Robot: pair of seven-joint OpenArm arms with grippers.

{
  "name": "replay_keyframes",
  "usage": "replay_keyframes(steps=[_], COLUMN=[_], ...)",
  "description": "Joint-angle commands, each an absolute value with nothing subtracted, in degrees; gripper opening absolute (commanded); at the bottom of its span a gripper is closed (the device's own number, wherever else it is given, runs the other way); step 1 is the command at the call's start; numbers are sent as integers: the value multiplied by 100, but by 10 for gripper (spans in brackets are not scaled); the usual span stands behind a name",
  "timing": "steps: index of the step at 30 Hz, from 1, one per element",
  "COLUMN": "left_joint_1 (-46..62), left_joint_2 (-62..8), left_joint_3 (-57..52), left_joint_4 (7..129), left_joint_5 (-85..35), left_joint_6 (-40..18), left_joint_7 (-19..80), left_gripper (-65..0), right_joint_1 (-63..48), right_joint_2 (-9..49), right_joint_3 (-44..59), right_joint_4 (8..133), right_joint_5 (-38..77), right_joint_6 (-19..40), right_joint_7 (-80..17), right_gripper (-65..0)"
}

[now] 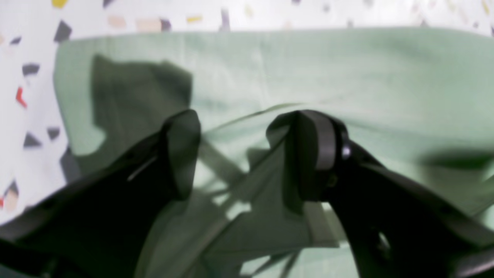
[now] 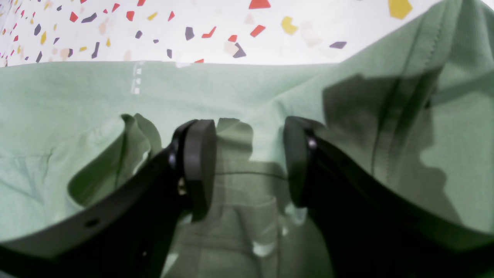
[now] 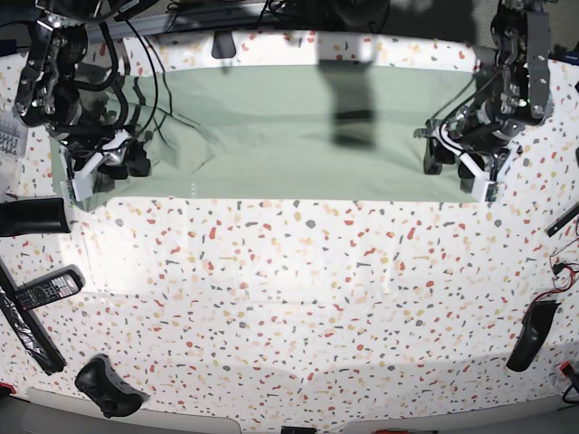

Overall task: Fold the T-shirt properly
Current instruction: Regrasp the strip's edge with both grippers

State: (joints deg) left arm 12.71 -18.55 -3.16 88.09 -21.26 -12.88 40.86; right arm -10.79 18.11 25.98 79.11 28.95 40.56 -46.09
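Note:
The pale sage-green T-shirt (image 3: 298, 136) lies folded into a long flat band across the far part of the table. My left gripper (image 3: 450, 163) sits at the band's right end. In the left wrist view the gripper (image 1: 243, 154) is open, jaws wide apart over rumpled cloth (image 1: 308, 69). My right gripper (image 3: 122, 165) sits at the band's left end. In the right wrist view it (image 2: 249, 166) is open too, jaws straddling wrinkled cloth (image 2: 77, 96), with a stitched hem (image 2: 386, 127) to its right.
The speckled terrazzo table (image 3: 289, 298) stretches in front of the shirt. A black cylinder (image 3: 32, 217), a remote (image 3: 41, 291) and a game controller (image 3: 107, 387) lie at the left. A black object (image 3: 529, 334) lies at the right edge. Cables hang at the back left.

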Motion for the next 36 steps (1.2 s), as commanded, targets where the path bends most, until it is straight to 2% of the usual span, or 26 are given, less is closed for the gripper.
replay_keyframes(steps=[1,7,13,18,30,36], left_joint_1=[1367,1382,1448,1406,502,47], left_joint_2=[-1844,-1844,-1844,-1841,-1844,-1846], left_joint_3=[-296,-296,-296,-296,-296,-296], left_joint_4=[8475,8259,8256,8071,6235,5808], left_joint_5=[-1922,-1739,-1728,-1229,-851,-836], left_joint_6=[-1098,-1343,-1350,-1345,-1525,-1671], left_joint_7=[4860,5172,5304,5223,5061,4958], left_gripper=[-291,-291,-291,-291,-291,-291], right_joint_1=[-1111,-1111,-1111,-1109,-541,-296], right_joint_2=[1857,1857,1857,1852,1376,1284], right_joint_3=[2585,2585,2585,2585,2582,2578], right_joint_4=[7900,7900,7900,7900,7898,7894], right_joint_5=[2722,2720,2720,2720,2086,1922], right_joint_6=[4000,4000,4000,4000,4000,4000], right_joint_7=[-4895,-4904,-4906,-4807,-4602,-4456], right_gripper=[-368,-368,-368,-368,-368,-368])
